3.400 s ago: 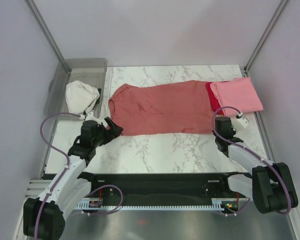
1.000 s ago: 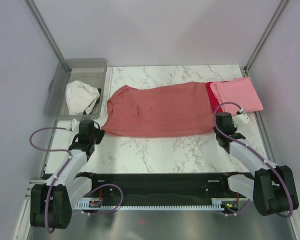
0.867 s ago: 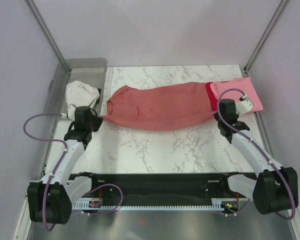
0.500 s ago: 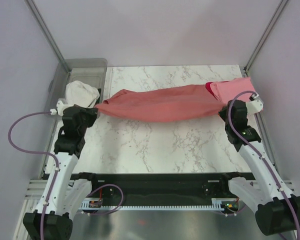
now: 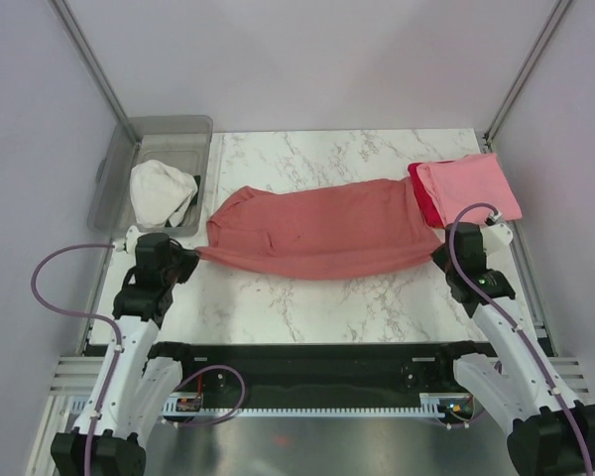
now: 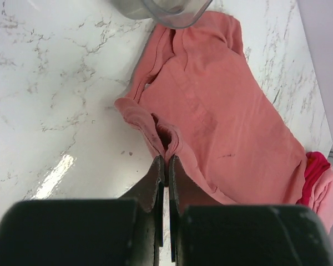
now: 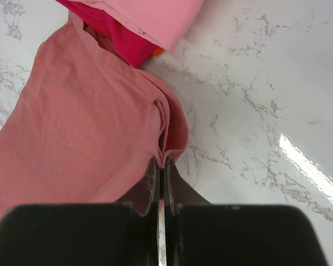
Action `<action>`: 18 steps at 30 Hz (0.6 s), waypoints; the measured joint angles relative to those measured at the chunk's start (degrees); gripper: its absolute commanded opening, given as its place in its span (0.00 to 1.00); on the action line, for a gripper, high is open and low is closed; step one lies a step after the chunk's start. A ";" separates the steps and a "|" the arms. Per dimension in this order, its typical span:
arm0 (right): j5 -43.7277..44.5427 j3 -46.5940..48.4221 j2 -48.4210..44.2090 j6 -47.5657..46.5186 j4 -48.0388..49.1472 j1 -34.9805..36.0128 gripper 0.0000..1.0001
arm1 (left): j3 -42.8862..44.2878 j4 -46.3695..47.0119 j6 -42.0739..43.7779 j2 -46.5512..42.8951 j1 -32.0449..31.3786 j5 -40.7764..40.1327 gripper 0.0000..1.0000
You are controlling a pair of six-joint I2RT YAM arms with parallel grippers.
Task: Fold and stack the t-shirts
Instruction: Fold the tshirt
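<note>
Salmon-red t-shirt lies spread lengthwise across the marble table. Left gripper is clamped on its left end, right gripper on its right end. Light pink t-shirt lies folded atop bright red t-shirt, far right.

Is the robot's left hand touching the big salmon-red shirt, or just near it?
Touching. The left wrist view shows the left hand pinched shut on a bunched fold of the salmon-red shirt, cloth squeezed between its fingers.
</note>
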 measured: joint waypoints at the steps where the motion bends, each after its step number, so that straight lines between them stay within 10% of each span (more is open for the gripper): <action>1: -0.02 0.90 0.13 -0.37 -0.74 0.00 0.00 | 1.20 -0.79 0.33 -0.02 0.00 -0.07 0.02; 18: -0.94 40.87 -6.12 -9.22 -14.93 0.00 0.00 | 50.38 -20.41 7.06 -3.72 0.00 -0.02 0.02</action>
